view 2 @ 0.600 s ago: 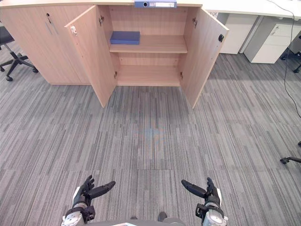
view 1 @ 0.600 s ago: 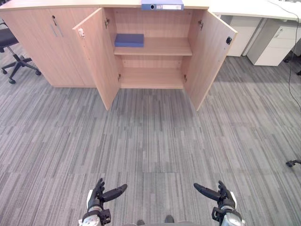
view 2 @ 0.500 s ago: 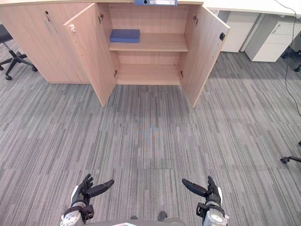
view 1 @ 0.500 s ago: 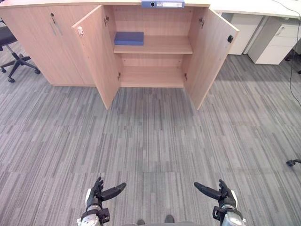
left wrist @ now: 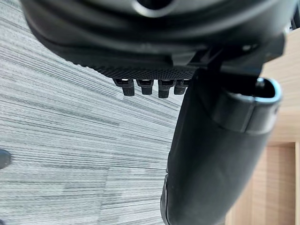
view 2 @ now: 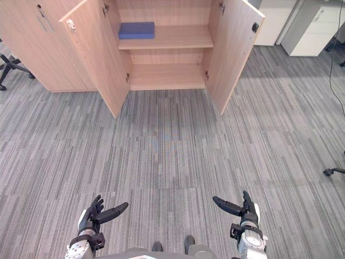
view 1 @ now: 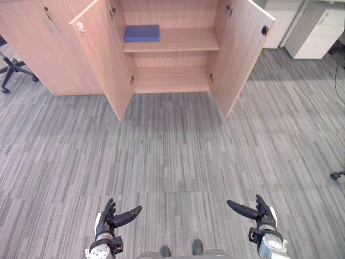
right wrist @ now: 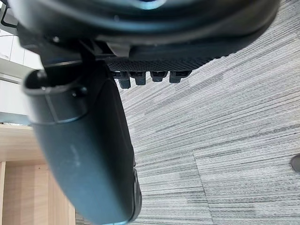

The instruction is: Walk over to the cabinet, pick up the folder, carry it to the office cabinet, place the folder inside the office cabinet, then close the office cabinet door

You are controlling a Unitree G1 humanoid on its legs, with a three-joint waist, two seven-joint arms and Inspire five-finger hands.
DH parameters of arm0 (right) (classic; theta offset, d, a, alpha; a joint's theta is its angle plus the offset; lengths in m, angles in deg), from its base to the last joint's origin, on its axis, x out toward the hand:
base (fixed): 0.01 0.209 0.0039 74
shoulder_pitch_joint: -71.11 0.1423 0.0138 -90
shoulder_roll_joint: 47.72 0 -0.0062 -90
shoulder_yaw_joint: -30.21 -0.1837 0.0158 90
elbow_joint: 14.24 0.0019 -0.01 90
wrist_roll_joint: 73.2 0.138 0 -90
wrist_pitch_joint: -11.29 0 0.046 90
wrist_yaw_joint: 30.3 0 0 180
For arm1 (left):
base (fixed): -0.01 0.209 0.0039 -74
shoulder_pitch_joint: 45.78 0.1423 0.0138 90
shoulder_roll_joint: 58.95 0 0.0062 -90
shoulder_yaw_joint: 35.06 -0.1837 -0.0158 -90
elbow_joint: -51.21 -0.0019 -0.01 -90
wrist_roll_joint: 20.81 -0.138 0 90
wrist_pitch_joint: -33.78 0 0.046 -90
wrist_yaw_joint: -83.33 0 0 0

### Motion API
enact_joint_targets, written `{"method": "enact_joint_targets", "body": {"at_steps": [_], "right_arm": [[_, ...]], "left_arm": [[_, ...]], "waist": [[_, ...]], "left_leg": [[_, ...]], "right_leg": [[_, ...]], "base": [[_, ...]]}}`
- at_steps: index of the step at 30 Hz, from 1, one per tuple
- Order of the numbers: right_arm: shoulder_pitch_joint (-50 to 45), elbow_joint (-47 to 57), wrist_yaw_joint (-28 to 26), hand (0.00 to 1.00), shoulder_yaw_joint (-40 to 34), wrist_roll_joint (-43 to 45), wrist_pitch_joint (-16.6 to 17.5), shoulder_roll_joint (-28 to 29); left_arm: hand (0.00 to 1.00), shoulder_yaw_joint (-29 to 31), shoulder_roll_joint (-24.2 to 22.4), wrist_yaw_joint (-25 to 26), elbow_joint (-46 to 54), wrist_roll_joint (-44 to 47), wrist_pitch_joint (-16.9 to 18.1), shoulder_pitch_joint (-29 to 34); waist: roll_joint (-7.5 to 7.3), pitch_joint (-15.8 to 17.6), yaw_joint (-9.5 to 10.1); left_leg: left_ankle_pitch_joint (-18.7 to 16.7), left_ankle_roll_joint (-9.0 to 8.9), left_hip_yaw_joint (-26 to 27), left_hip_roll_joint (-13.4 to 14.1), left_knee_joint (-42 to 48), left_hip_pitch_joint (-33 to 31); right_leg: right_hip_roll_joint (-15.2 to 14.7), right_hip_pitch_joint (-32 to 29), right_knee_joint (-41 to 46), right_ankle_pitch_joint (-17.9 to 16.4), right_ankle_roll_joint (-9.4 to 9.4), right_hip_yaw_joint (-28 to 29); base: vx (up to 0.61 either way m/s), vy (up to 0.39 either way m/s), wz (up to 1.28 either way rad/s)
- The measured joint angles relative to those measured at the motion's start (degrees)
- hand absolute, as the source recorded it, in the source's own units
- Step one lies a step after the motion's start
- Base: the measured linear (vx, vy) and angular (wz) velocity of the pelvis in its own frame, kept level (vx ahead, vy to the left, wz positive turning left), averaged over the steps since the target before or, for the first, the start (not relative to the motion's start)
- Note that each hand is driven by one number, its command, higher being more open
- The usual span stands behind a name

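Bright, even indoor light falls from above across the grey striped carpet floor [view 1: 172, 151], with no glare on it. The light wooden cabinet [view 1: 70, 54] is evenly lit outside; its inside is dimmer, darkest just beneath the wooden shelf [view 1: 183, 40]. Its open right door [view 1: 240, 48] throws a soft-edged shadow onto the carpet beside it. Toward the frame edges the carpet stripes fan outward. In the wrist views the dark left robot hand [left wrist: 211, 154] and right robot hand [right wrist: 89, 154] sit in shade, with a dull sheen on their curved surfaces.

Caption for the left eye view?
Left hand and right hand open over carpet; open cabinet ahead, flat blue item on upper shelf.
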Motion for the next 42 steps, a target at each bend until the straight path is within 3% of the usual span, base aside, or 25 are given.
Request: {"method": "enact_joint_targets", "body": {"at_steps": [2, 6, 8, 12, 14, 15, 16, 17, 18, 19, 21, 22, 24, 27, 29, 30, 31, 32, 34, 36, 37, 38, 39, 41, 42], "right_arm": [[1.3, 0.0, 0.1, 1.0, 0.2, 0.0, 0.0, -0.1], [1.4, 0.0, 0.6, 1.0, 1.7, 0.1, -0.1, -0.2], [1.2, 0.0, 0.6, 1.0, 2.0, 0.1, -0.3, 0.3], [-0.1, 0.0, 0.7, 1.0, 3.1, 0.7, -0.5, 0.0], [-0.1, 0.0, 0.8, 1.0, 3.3, 1.1, -0.5, -0.3], [-0.3, 0.1, 0.8, 1.0, 4.0, 1.1, -0.5, -0.3], [-0.5, 0.1, 0.8, 1.0, 4.1, 1.1, -0.5, -0.3], [-0.6, 0.1, 0.8, 1.0, 3.9, 1.1, -0.6, -0.8], [0.8, 0.3, 0.9, 1.0, 3.8, 1.1, -0.9, -0.7], [1.2, 0.5, 0.8, 1.0, 3.8, 1.1, -0.9, -0.8], [1.5, 0.9, 0.7, 1.0, 4.3, 1.1, -0.7, -1.2], [1.6, 0.8, 0.7, 1.0, 4.6, 1.1, -0.7, -1.1], [2.2, 2.3, 1.2, 1.0, 6.1, 1.3, -0.1, 0.3], [3.5, 3.3, 1.2, 1.0, 6.3, 1.8, 0.6, 1.0], [4.5, 2.0, 1.4, 1.0, 6.0, 2.7, 0.6, 0.7], [4.5, 1.3, 1.7, 1.0, 5.3, 2.8, 0.6, 0.7], [4.3, -0.3, 2.2, 1.0, 4.8, 2.8, 0.6, 0.6], [4.2, -1.1, 2.4, 1.0, 4.9, 2.8, 0.5, 0.6], [3.7, -2.5, 2.3, 1.0, 4.8, 2.8, 0.0, 0.8], [3.4, -4.0, 2.0, 1.0, 3.9, 2.8, -0.3, 1.3], [3.3, -4.1, 2.0, 1.0, 3.9, 2.7, -0.3, 1.6], [3.3, -4.2, 1.9, 1.0, 4.0, 2.6, -0.3, 1.7], [3.3, -4.8, 1.6, 1.0, 4.1, 2.4, -0.3, 2.1], [3.2, -5.0, 1.6, 1.0, 5.7, 2.3, -0.3, 2.4], [3.4, -5.1, 1.3, 1.0, 7.0, 2.2, -0.3, 2.4]], "left_arm": [[1.0, 0.0, -0.3, 0.1, 0.1, 0.1, 0.0, -0.2], [1.0, -0.1, -0.5, 0.3, 0.5, 0.1, -0.1, -0.1], [1.0, -0.8, 0.3, 0.7, 0.7, 0.1, -0.3, -0.4], [1.0, -2.9, 2.5, 1.6, 0.6, 0.1, -0.3, -2.5], [1.0, -3.0, 2.6, 1.7, 0.3, 0.1, -0.2, -5.2], [1.0, -3.0, 2.9, 1.8, 0.0, 0.1, 0.0, -6.3], [1.0, -3.0, 2.9, 1.9, -0.4, 0.1, 0.0, -6.7], [1.0, -3.0, 2.4, 2.0, -1.6, 0.1, 0.0, -7.4], [1.0, -3.2, 2.4, 1.9, -2.6, -0.1, -0.1, -8.2], [1.0, -3.6, 2.3, 1.9, -2.8, -0.2, -0.2, -8.4], [1.0, -3.5, 0.2, 1.4, -2.8, -0.2, -0.1, -7.4], [1.0, -3.5, -0.1, 1.4, -2.6, -0.2, 0.1, -6.9], [1.0, -3.4, -0.1, 1.4, -2.2, -0.2, 0.5, -6.7], [1.0, -3.5, -0.3, 1.1, -1.7, -0.2, 0.4, -6.7], [1.0, -3.5, -0.3, 1.0, -1.9, -0.3, -0.1, -6.2], [1.0, -3.5, -0.6, 1.0, -2.0, -0.4, -0.3, -5.8], [1.0, -3.4, -0.7, 1.1, -2.1, -0.5, -0.3, -5.3], [1.0, -3.3, -0.6, 1.3, -2.3, -0.5, -0.3, -5.1], [1.0, -2.6, -0.3, 1.5, -2.4, -0.5, -0.3, -6.5], [1.0, -2.4, -0.3, 1.5, -2.5, -0.5, -0.3, -6.5], [1.0, -2.4, -0.1, 1.5, -2.5, -0.5, -0.3, -6.3], [1.0, -2.5, 0.2, 1.5, -2.5, -0.5, -0.4, -6.4], [1.0, -2.5, 0.7, 1.5, -2.6, -0.6, -0.4, -6.4], [1.0, -3.0, 1.3, 1.7, -2.6, -1.1, -0.2, -6.0], [1.0, -3.3, 2.0, 1.7, -2.7, -1.0, -0.1, -6.2]], "waist": [[0.55, 0.9, -0.02], [0.37, 1.4, -0.05], [0.42, 2.5, -0.41], [0.98, 4.7, -1.68], [2.43, 5.8, -2.55], [2.09, 5.9, -2.9], [2.05, 5.9, -3.18], [2.73, 6.1, -3.28], [2.73, 6.2, -3.6], [2.51, 6.3, -3.79], [1.63, 7.1, -3.43], [1.57, 7.3, -3.0], [0.83, 8.6, -0.49], [-0.49, 9.2, 1.73], [-1.13, 9.6, 2.47], [-1.09, 9.5, 2.89], [-0.99, 9.2, 3.44], [-1.4, 8.8, 3.83], [-3.04, 7.8, 2.88], [-3.64, 7.4, 2.73], [-3.69, 7.4, 2.04], [-3.7, 7.5, 1.48], [-3.73, 7.5, 0.91], [-3.29, 7.2, 0.37], [-2.9, 7.2, -0.04]], "left_leg": [[-1.9, 1.22, 0.7, 0.6, 2.5, -1.3], [-7.0, 3.4, 1.6, 0.0, 7.4, -2.8], [-8.0, 4.83, 0.5, -0.5, 7.1, -0.4], [-9.8, 4.27, -3.1, 0.9, 4.8, 6.0], [-9.4, 3.4, -5.4, 3.6, 1.3, 8.6], [-9.2, 1.24, -6.2, 4.5, -0.6, 10.5], [-9.6, 0.22, -6.5, 5.2, -1.1, 11.7], [-10.2, -1.75, -6.7, 6.6, -0.8, 13.7], [-8.1, -5.54, -6.6, 7.5, 2.5, 12.9], [-6.2, -6.86, -6.4, 7.5, 5.5, 12.3], [6.8, -7.73, -5.7, 9.3, 31.1, 4.1], [6.1, -7.38, -5.1, 10.8, 39.0, 1.3], [0.2, -4.29, -1.2, 15.1, 56.5, -9.9], [-3.2, -1.25, 3.8, 14.4, 44.8, -21.7], [-1.5, -1.93, 2.4, 10.5, 27.2, -24.5], [1.8, -2.69, 1.0, 8.5, 16.2, -24.1], [10.5, -2.14, -0.3, 7.2, 8.9, -23.5], [14.3, -0.05, -0.3, 6.5, 8.9, -23.0], [10.3, 3.66, 0.4, 3.8, 13.5, -24.2], [3.6, 4.53, 2.0, 2.6, 17.9, -21.1], [1.0, 5.03, 2.1, 1.6, 17.0, -17.0], [0.1, 5.12, 2.0, 1.1, 16.1, -14.7], [-1.3, 5.37, 1.9, 0.3, 13.9, -9.7], [-1.8, 5.41, 1.7, 0.0, 8.3, -1.4], [-1.7, 5.37, 1.5, 0.7, 5.1, 2.7]], "right_leg": [[0.4, -1.5, 2.5, -1.4, 0.18, 0.4], [-0.8, -8.4, 18.8, -9.6, 1.75, -0.2], [-2.9, -16.4, 36.5, -11.4, 2.51, -5.4], [-3.5, -23.0, 33.9, -13.2, 0.17, -11.2], [-1.9, -27.0, 24.9, -9.1, -0.02, -13.3], [-1.4, -28.3, 16.6, -1.3, -0.41, -13.7], [-1.3, -28.2, 14.6, 3.6, -0.86, -13.6], [-1.1, -28.2, 18.1, 7.9, -4.05, -14.6], [-1.5, -28.8, 23.5, 3.4, -4.97, -15.1], [-1.9, -28.3, 25.1, 1.6, -5.11, -15.3], [-1.7, -18.3, 21.2, -2.5, -5.39, -15.3], [-0.7, -15.1, 19.0, -2.7, -5.49, -15.1], [1.4, -3.6, 11.5, -3.5, -6.37, -13.4], [1.0, 4.7, 4.0, -4.4, -5.12, -10.5], [-0.8, 8.0, 2.5, -6.4, -3.36, -8.4], [-1.5, 10.0, 1.4, -7.4, -2.43, -7.5], [-2.3, 12.2, 0.4, -8.9, -0.97, -5.7], [-2.9, 12.6, 0.5, -9.5, -0.55, -4.9], [-6.6, 11.0, 5.2, -9.7, -0.14, -3.9], [-8.6, 8.6, 18.4, -9.1, 2.03, -2.2], [-10.1, 4.2, 31.7, -5.1, 8.13, -2.0], [-10.8, 1.5, 39.2, -2.7, 10.76, -1.7], [-11.6, -3.6, 52.0, -4.7, 8.56, -2.3], [-11.6, -9.0, 56.9, -9.2, 4.01, -5.8], [-10.7, -12.3, 53.5, -11.3, 1.66, -9.5]], "base": [[-0.02, 0.001, -0.2], [0.0, 0.031, -0.08], [0.18, 0.053, 0.1], [0.4, -0.016, 0.48], [0.58, -0.134, 0.77], [0.6, -0.141, 0.55], [0.53, -0.135, 0.58], [0.67, -0.208, 0.4], [0.66, -0.213, 0.33], [0.79, -0.277, 0.26], [0.68, -0.242, 0.15], [0.63, -0.184, -0.15], [0.55, -0.109, -0.33], [0.6, -0.019, -0.44], [0.56, 0.1, -0.53], [0.59, 0.192, -0.59], [0.51, 0.202, -0.65], [0.65, 0.273, -0.47], [0.72, 0.314, 0.01], [0.76, 0.319, -0.1], [0.6, 0.236, -0.1], [0.57, 0.175, 0.01], [0.44, 0.089, 0.01], [0.53, 0.052, 0.0], [0.52, 0.014, 0.07]]}}
